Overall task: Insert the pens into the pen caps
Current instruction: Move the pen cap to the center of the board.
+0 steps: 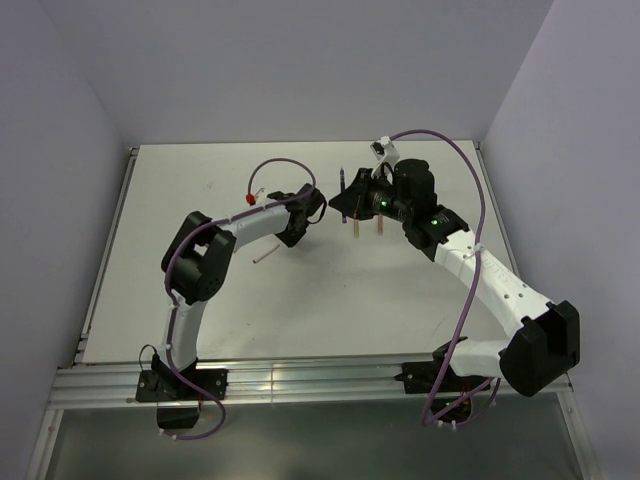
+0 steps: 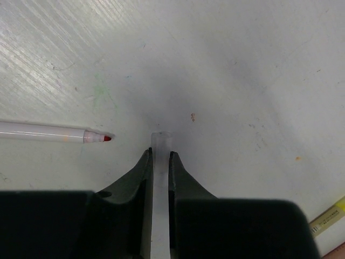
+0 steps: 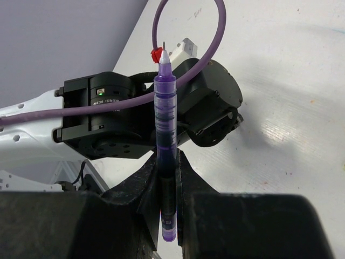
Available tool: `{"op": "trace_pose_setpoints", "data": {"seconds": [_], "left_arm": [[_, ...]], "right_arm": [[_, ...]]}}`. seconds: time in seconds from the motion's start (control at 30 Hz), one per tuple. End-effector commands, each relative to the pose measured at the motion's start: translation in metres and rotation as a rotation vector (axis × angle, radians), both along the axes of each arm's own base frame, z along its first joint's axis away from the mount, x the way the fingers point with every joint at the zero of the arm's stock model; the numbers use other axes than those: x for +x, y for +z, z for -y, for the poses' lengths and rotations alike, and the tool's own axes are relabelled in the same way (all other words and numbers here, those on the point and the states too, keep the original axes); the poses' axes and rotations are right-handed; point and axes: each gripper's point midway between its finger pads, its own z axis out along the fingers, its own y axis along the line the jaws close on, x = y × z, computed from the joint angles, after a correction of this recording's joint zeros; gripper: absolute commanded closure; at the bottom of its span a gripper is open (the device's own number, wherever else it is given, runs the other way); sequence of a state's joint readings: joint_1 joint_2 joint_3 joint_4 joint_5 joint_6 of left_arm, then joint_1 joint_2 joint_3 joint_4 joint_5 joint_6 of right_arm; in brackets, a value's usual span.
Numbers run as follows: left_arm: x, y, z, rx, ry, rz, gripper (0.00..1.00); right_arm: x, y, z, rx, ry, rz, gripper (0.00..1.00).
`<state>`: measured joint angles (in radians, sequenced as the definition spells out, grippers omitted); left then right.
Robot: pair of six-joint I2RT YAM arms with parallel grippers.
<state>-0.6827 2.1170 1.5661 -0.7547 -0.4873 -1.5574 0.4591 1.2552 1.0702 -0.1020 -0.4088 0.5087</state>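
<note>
A pale, clear pen cap (image 2: 161, 141) lies on the table between the fingers of my left gripper (image 2: 160, 152), which is shut on it, with the cap's end poking out past the tips. My right gripper (image 3: 168, 156) is shut on a purple pen (image 3: 165, 108) that is held level, tip towards the back of the table. From above, the left gripper (image 1: 318, 205) and the right gripper (image 1: 345, 210) are close together mid-table, and the purple pen (image 1: 343, 185) is between them. A white pen with a red tip (image 2: 54, 133) lies uncapped to the left of the left gripper.
Two more pens (image 1: 357, 228) (image 1: 380, 226) lie just in front of the right gripper. A yellow pen (image 2: 329, 216) shows at the lower right of the left wrist view. The purple cable's red plug (image 3: 157, 54) hangs over the left arm. The table's raised rim (image 1: 110, 240) runs along the left.
</note>
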Motion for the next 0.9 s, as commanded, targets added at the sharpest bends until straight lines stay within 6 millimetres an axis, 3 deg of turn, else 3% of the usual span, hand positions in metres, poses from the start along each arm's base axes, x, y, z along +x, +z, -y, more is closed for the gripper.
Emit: {"op": "trace_pose_setpoints", "data": {"seconds": [0.0,0.57,0.87], "left_arm": [[-0.025,-0.022,-0.007,0.051,-0.068,-0.085,1.00],[-0.044,0.016,-0.002,0.049,-0.242,0.014,1.00],[-0.063,0.031,-0.015,0.037,-0.294,0.070,1.00]], "right_arm": [[0.003,0.012,0.002,0.021,-0.004,0.052,1.00],[0.006,0.002,-0.002,0.012,0.009,0.028,1.00],[0.010,-0.006,-0.003,-0.007,0.008,0.017,1.00]]}}
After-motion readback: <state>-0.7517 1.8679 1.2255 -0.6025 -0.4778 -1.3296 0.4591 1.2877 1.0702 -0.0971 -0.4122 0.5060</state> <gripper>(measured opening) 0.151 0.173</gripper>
